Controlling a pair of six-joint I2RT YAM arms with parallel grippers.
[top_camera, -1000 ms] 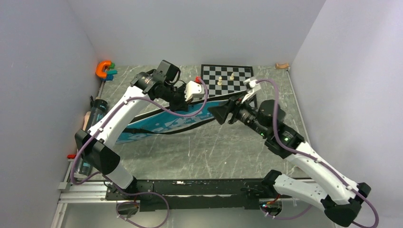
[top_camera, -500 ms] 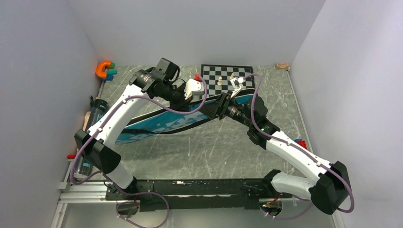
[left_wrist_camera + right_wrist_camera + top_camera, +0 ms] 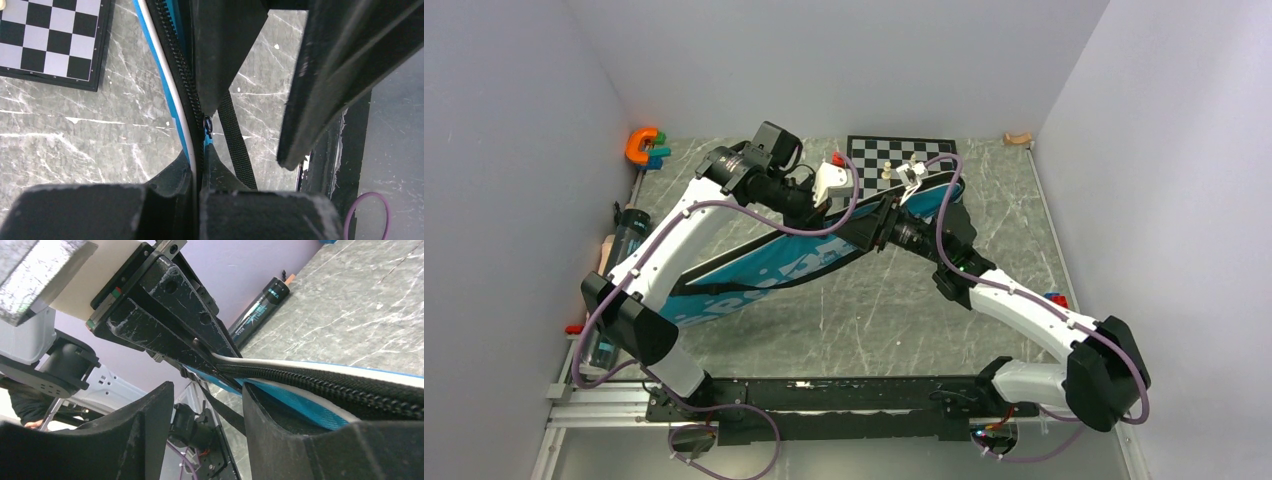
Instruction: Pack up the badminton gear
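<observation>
The blue "SPORT" racket bag (image 3: 774,270) is tilted up off the table, running from lower left to upper right. My left gripper (image 3: 834,220) (image 3: 200,167) is shut on the bag's zipper edge (image 3: 175,75), just below the zipper pull (image 3: 207,125). My right gripper (image 3: 866,230) (image 3: 207,390) is open right beside the left one, with the bag's zipper edge (image 3: 325,385) running past its right finger (image 3: 300,440). A long black tube (image 3: 627,232) (image 3: 260,305) lies by the left wall. No rackets or shuttlecocks are in view.
A black-and-white chessboard (image 3: 894,160) (image 3: 50,40) with pieces lies at the back, close behind the grippers. An orange clamp tool (image 3: 642,145) sits at the back left. The bag's black strap (image 3: 237,145) hangs below the bag. A small red object (image 3: 1054,298) lies at the right.
My right gripper has moved left along the bag until it is beside the left gripper. The bag has tilted further, showing more of its blue face. The left arm has stayed almost still.
</observation>
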